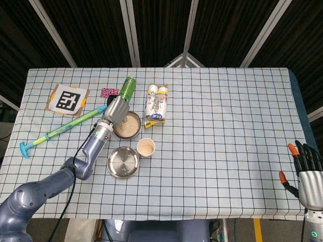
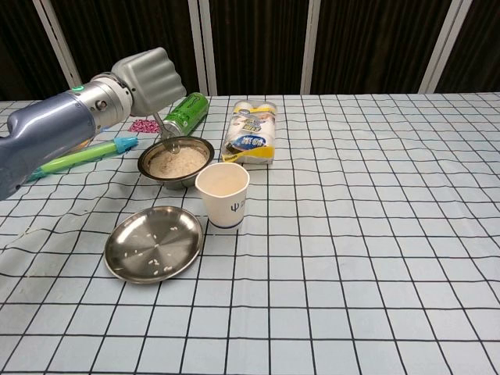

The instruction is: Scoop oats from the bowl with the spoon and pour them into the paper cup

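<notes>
Checked cloth covers the surface. Left hand (image 2: 148,76) grips the spoon (image 2: 166,134), handle steeply upright, tip dipping into the oat bowl (image 2: 176,162); paper cup (image 2: 223,194) stands just near-right. Right hand (image 1: 305,169), spread, idles well apart.

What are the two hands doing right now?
Left hand: closed around the spoon, over the bowl.
Right hand: open, holding nothing.

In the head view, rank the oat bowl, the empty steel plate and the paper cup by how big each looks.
Largest to smallest, as seen from above:
1. steel plate, slightly the widest.
2. bowl of oats, close to the plate and partly covered by the left hand, so these two are nearly level.
3. paper cup, clearly the smallest.
</notes>
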Tool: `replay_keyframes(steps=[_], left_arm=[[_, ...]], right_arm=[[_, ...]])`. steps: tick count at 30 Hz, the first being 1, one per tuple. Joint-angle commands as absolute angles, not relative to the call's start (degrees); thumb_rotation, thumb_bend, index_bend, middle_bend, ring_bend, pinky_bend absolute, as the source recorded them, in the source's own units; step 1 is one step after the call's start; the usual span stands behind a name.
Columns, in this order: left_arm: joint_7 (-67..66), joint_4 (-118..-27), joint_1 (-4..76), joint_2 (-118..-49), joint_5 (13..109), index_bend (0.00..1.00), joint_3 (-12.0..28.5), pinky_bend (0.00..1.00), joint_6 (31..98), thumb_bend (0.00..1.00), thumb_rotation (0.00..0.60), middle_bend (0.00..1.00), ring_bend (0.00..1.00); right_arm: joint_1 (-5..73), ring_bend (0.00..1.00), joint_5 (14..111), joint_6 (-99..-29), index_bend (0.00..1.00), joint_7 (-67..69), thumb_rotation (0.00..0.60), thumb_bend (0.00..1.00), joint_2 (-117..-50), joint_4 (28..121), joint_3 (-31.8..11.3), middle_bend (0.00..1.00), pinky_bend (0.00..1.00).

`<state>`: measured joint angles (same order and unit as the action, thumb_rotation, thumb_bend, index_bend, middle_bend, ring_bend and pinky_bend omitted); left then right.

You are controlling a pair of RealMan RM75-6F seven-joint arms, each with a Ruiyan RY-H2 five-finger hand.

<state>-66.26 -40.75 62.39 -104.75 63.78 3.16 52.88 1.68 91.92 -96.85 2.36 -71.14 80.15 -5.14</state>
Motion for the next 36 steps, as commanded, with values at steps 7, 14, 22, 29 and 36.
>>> replay_keyframes(steps=[7,14,22,29,36], left_arm=[[-67.6,-38.0,63.3,-105.5,68.4,0.55,0.7,1.0,50.9,0.46,0.6,1.0,1.0],[-67.0,-36.3,63.4,-106.1,70.3,0.55,0.8,1.0,49.9,0.46,0.6,1.0,1.0],[-65.2,-37.0,62.5,-106.9,72.1,0.55,1.1,1.0,50.1,0.46,0.6,1.0,1.0],[-64.8,-39.2,60.8,-106.9,71.9,0.55,2.1,1.0,50.8,0.46,0.6,1.0,1.0],[-66.9,-44.5,58.6,-105.2,67.6,0.55,5.0,1.0,50.5,0.46,0.6,1.0,1.0]], right_arm=[[1.6,0.0,91.9,-96.9,0.0,2.0,0.6,0.38,-71.1,80.4,-5.1,0.04,0.1],[1.6,0.0,91.9,-97.0,0.0,1.6,0.6,0.38,-71.2,80.6,-5.2,0.04,0.1],[1.5,0.0,91.9,-97.1,0.0,1.4,0.6,0.38,-71.2,80.7,-5.2,0.04,0.1],[1.5,0.0,91.9,-97.1,0.0,1.2,0.6,0.38,-71.2,80.8,-5.2,0.04,0.1],[1.5,0.0,91.9,-96.9,0.0,1.0,0.6,0.38,-71.2,81.0,-5.2,0.04,0.1]])
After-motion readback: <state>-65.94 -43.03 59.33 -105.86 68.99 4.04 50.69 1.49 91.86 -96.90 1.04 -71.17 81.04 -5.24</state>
